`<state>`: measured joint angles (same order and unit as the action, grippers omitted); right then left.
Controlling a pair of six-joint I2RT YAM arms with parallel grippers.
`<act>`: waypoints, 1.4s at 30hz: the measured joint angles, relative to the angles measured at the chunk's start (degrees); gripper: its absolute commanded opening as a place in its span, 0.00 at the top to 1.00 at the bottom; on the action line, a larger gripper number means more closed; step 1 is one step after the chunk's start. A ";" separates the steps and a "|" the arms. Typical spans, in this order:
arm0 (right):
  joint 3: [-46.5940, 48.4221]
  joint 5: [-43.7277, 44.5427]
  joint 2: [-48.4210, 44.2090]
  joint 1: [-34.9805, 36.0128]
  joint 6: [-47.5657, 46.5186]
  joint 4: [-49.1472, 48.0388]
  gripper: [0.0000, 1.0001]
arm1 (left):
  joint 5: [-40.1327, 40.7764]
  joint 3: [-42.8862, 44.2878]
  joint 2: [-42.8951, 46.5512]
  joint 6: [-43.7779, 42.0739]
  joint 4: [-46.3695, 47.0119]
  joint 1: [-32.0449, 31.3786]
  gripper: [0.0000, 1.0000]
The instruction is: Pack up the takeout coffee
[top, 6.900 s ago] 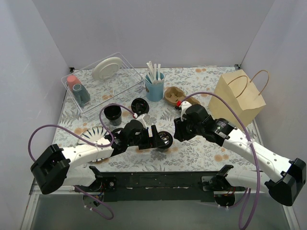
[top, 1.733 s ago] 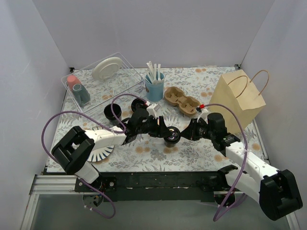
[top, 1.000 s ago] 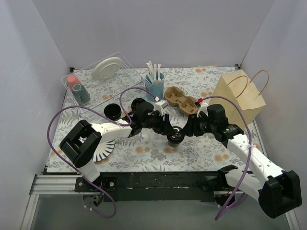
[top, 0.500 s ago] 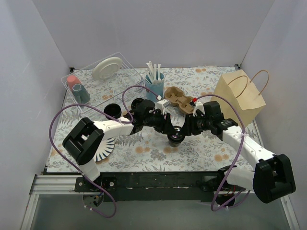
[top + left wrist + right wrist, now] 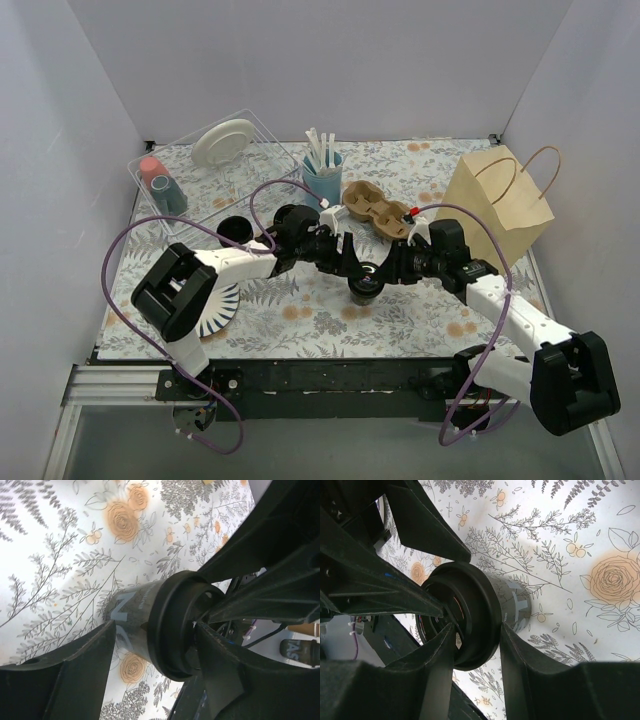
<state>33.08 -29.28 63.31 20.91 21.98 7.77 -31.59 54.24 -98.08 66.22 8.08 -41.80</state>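
The takeout coffee (image 5: 366,285), a small black cup with a black sip lid, is low over the middle of the table between both arms. My left gripper (image 5: 350,268) is partly open around it from the left. My right gripper (image 5: 386,272) is shut on it from the right. In the left wrist view the cup (image 5: 150,617) lies between my fingers (image 5: 95,665). In the right wrist view its lid (image 5: 470,605) is pinched between my fingers (image 5: 520,670). I cannot tell whether its base touches the table. The brown paper bag (image 5: 500,205) stands at the right.
A lidless black cup (image 5: 235,232) stands left of the arms. A light blue cup with white sticks (image 5: 323,180) and a brown cup carrier (image 5: 375,208) are behind. A clear rack (image 5: 200,190) with a white plate is at the back left. A patterned plate (image 5: 215,310) lies near left.
The left gripper moved a little right, to the lidded cup. The right arm swung left and closed in on it. Over the last half second both barely moved.
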 measured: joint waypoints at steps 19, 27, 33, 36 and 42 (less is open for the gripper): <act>-1.16 3.87 -2.84 0.66 4.22 0.39 0.67 | 3.37 -5.95 4.63 13.20 0.61 2.01 0.21; -1.05 3.89 -2.84 0.63 4.90 0.85 0.66 | 5.31 -6.54 3.58 15.23 4.72 -0.74 0.27; -1.05 4.11 -2.82 0.63 4.83 0.85 0.67 | 6.88 -6.54 3.17 15.67 5.73 -1.51 0.31; -1.05 4.02 -2.56 0.63 4.74 0.66 0.68 | 7.72 -6.54 3.72 15.61 4.92 -1.57 0.31; -1.05 3.17 -1.70 0.68 3.96 -0.55 0.70 | 11.50 -6.58 7.82 14.27 -0.42 -1.88 0.39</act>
<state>32.03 -26.11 61.60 21.58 25.93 7.22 -20.10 47.66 -90.26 80.49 7.66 -43.68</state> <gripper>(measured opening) 0.438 0.646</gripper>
